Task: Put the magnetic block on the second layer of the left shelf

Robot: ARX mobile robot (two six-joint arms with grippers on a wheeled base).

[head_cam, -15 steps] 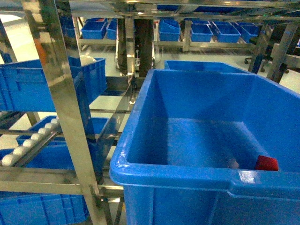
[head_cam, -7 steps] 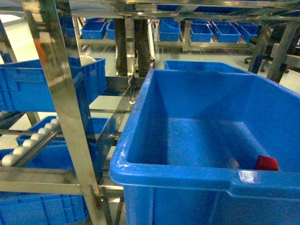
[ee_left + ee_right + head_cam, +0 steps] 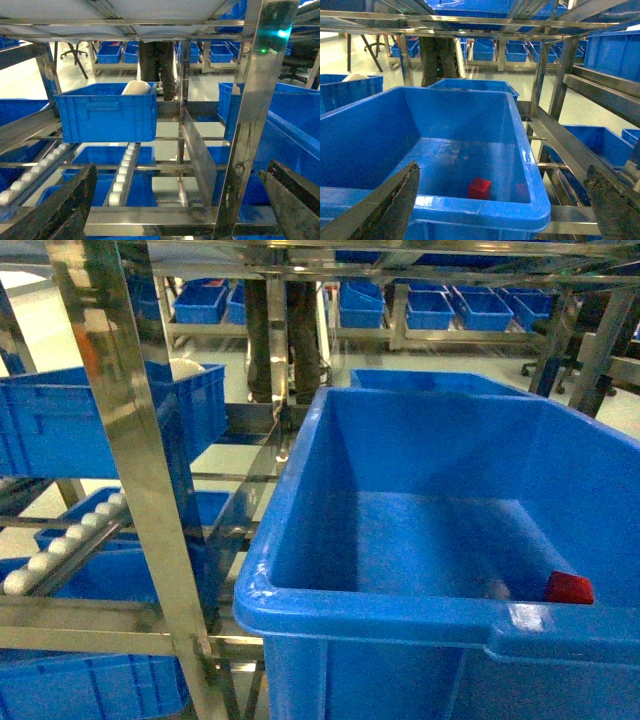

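A: What's nearest on my screens?

B: On the right wrist view I see the right pincer (image 3: 502,210), its two dark fingers (image 3: 390,207) wide apart with nothing between them. Just past them sits the big blue crate (image 3: 485,212), and the magnetic block (image 3: 479,188) lies on its floor near the front wall, toward the right corner. From the head camera I see the same red block (image 3: 569,587) low in the crate's near right corner.

A: And the left side?

B: The left pincer (image 3: 180,205) is likewise spread, holding nothing, in front of the steel rack. Beyond it I see the left shelf second layer (image 3: 125,167), its white roller rails running back. A smaller blue crate (image 3: 106,118) sits on that same tier, with something white inside.

A: Farther back?

B: Someone's dark-trousered legs (image 3: 156,62) behind the rack, then rows of blue bins (image 3: 455,308).
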